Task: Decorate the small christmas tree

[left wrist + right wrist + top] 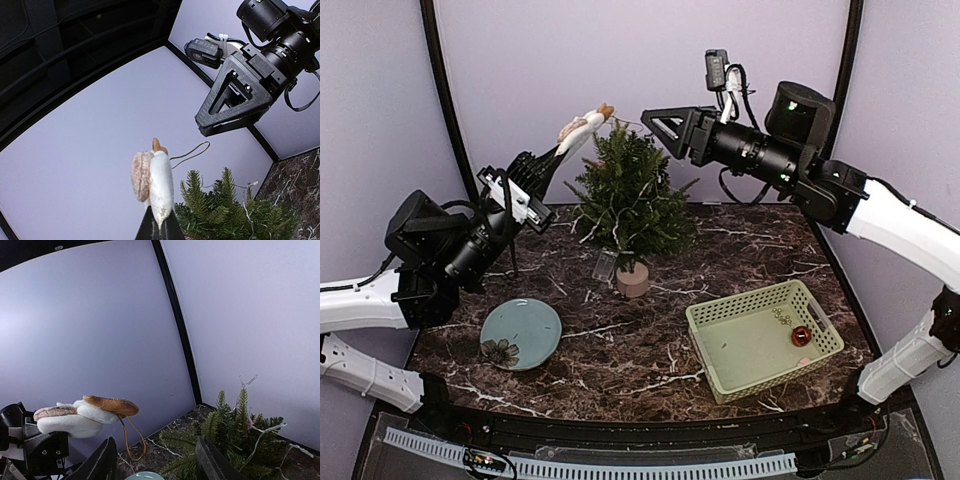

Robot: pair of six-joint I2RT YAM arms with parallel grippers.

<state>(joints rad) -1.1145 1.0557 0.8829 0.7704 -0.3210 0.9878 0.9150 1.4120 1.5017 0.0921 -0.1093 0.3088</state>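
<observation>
The small christmas tree (pixel 628 198) stands in a beige-pink pot (pixel 633 279) at the table's back middle, with a thin light string on it. My left gripper (pixel 552 157) is shut on a white plush ornament (pixel 582 126) with a brown top and a brown hanging loop, held beside the tree top at its left. It shows in the left wrist view (pixel 159 186) and the right wrist view (pixel 80 418). My right gripper (pixel 658 122) is open and empty, above the tree top, facing the ornament. The loop (pixel 131 440) hangs just ahead of its fingers (pixel 103 464).
A pale green basket (pixel 763 337) at the right holds a small red-brown ornament (pixel 801 335) and a small dark one. A blue-green plate (pixel 521 333) lies at the front left. A small clear box (pixel 605 266) stands beside the pot.
</observation>
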